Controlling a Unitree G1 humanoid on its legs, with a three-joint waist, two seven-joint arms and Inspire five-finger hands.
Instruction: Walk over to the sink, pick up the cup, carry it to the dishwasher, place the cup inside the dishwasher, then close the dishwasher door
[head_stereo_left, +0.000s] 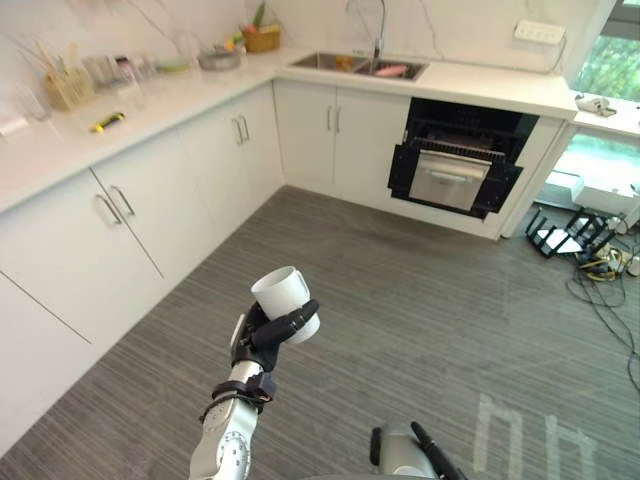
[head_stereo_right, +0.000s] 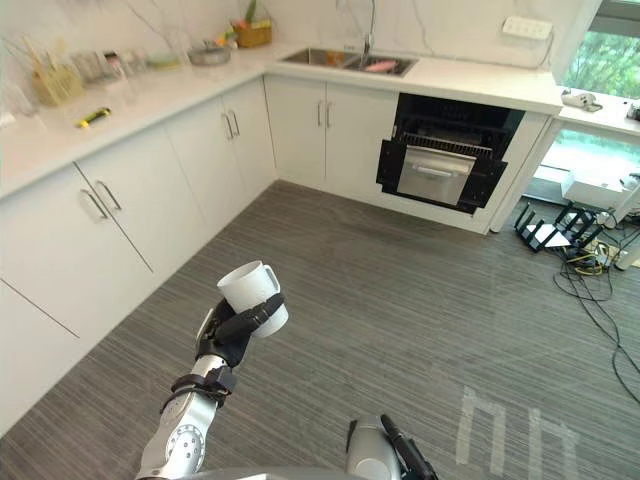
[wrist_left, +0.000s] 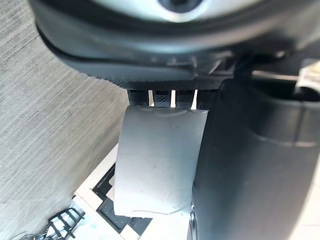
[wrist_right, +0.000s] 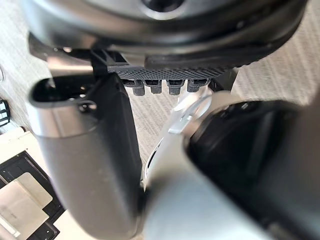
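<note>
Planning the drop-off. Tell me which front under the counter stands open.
The dark dishwasher, right of the white cabinet doors under the sink: its door tilts open, silver inside showing. Those doors are all shut. The left hand holds the cup.

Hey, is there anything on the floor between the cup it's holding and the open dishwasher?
Nothing visible does. The left hand holds the cup, and bare floor runs from there to the open dishwasher. A black rack sits on the floor to the dishwasher's right, off that line.
</note>
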